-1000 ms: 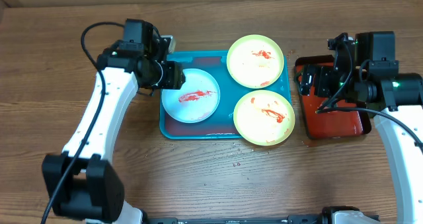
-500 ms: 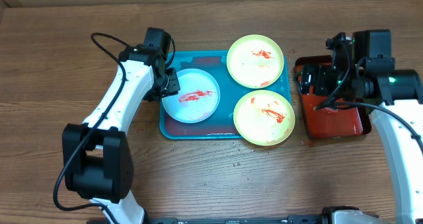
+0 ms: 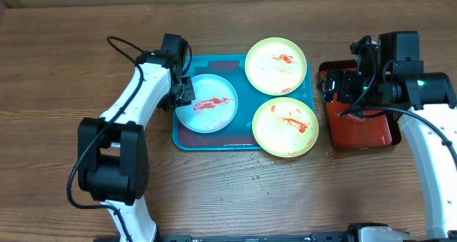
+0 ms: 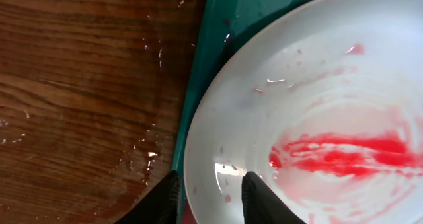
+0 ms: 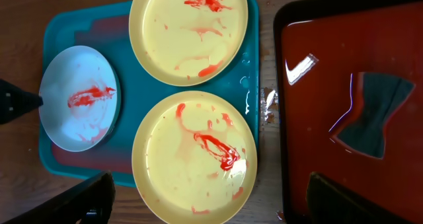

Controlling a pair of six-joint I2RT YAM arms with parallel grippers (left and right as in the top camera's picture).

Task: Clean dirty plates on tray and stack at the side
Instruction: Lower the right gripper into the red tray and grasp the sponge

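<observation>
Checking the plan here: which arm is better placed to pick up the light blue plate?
Left. The left gripper straddles the rim of the light blue plate, one finger either side. The right gripper hangs open over the red tray, far from it.

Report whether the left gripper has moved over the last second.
Yes. Overhead, the left gripper has shifted slightly towards the tray's near edge, its fingers astride the light blue plate's rim.

Left arm (image 3: 132, 103) and right arm (image 3: 428, 145) have white rounded links joined by black motor housings. A thin black cable (image 3: 121, 46) loops beside each. The right arm has a small green light (image 3: 421, 83). The fingers (image 4: 261, 201) are black and tapered.
</observation>
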